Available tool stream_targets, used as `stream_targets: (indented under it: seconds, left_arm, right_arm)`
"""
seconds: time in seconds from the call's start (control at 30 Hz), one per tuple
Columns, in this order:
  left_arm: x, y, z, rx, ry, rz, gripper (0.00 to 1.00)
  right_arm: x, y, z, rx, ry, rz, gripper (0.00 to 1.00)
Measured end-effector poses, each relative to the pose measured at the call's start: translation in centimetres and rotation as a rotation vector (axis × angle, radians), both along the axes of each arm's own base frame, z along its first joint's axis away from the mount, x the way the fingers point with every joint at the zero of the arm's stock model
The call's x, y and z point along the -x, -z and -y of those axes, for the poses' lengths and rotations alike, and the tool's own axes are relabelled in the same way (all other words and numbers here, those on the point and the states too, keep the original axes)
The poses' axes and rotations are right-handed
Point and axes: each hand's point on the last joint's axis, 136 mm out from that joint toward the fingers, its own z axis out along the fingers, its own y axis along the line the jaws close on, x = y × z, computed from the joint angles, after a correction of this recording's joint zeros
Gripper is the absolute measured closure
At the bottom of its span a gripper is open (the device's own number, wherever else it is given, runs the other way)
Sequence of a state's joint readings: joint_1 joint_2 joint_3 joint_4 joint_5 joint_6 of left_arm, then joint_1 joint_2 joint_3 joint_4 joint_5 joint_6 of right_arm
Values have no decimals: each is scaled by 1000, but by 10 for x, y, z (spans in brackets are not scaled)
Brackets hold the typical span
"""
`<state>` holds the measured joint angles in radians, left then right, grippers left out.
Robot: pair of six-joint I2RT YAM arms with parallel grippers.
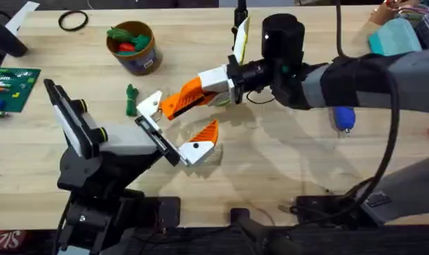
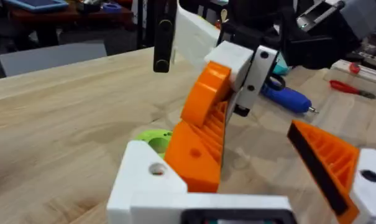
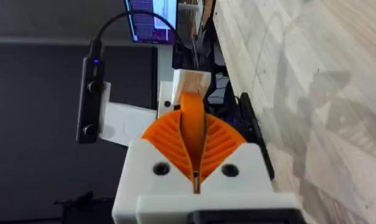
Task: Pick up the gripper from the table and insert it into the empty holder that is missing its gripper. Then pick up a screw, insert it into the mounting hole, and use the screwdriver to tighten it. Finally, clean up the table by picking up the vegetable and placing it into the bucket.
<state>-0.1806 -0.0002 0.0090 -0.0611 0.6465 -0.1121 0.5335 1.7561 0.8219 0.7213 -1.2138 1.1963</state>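
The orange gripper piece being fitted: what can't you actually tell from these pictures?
- Whether the gripper is seated in the holder: overhead, the joint is too small; left wrist view, the orange body covers it.
- The screwdriver: overhead, the right arm covers its upper handle.
- The bucket bottom: overhead, toys inside cover it.

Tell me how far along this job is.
Done: the orange finger is off the table, clamped in the right gripper. In hand: it is held against the left arm's bare white bracket, apparently not seated. Left: the screw, tightening with the blue screwdriver, and the green vegetable, lying outside the bucket.
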Motion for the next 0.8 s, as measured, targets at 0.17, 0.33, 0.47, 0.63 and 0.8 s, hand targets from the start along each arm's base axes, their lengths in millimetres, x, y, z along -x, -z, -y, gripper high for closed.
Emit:
stream_targets:
  seconds: [0.17, 0.33, 0.47, 0.63, 0.8]
  left_arm:
    - [0, 0, 0, 1, 0, -2, 15]
    - [0, 0, 0, 6, 0, -8, 14]
    - [0, 0, 0, 9, 3, -11, 14]
    - [1, 0, 0, 8, 4, -10, 14]
    - [0, 0, 0, 8, 3, -10, 14]
  right_arm:
    - [-1, 1, 0, 4, 8, 0, 988]
    - [-5, 4, -2, -2, 15, 18, 988]
    - [-8, 5, -3, -15, 20, 40, 988]
    - [-9, 3, -4, -21, 21, 41, 988]
    - [-9, 4, -4, -21, 23, 47, 988]
